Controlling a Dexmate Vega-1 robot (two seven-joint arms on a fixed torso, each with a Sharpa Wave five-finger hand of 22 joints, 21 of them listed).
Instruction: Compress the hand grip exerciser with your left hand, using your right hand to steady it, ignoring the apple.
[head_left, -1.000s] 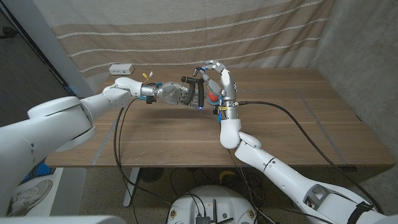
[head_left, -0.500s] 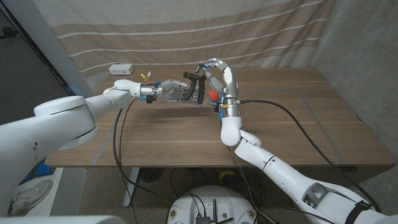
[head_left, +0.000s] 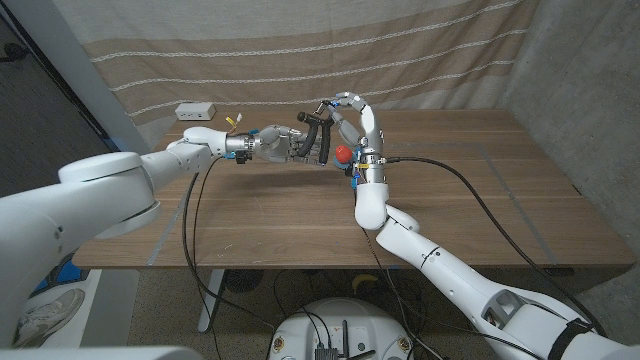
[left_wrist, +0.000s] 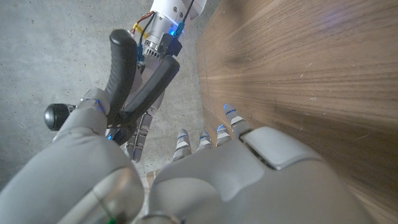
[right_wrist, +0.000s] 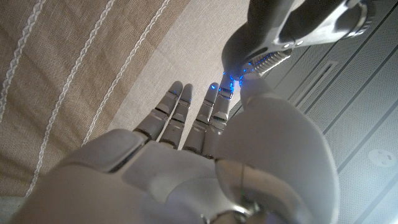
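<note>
The wooden table (head_left: 470, 190) is under both arms, which are meeting up in the air near the middle of its far edge. The left hand (head_left: 283, 146) is reaching in from the left side and is open beside the hand grip exerciser (head_left: 316, 138). The exerciser is not lying on the table; it is hanging above it between the two hands. Its two black handles (left_wrist: 134, 78) are standing mostly upright and are close together at the top, but the squeeze has not begun. The right hand (head_left: 349, 118) is coming up from the near side, and its fingers are curving over the top of the exerciser and touching it to steady it. The left hand is not gripping the handles yet, so it still needs to close and pull them together sideways. The red apple (head_left: 342, 153) is sitting on the table just under the hands.
</note>
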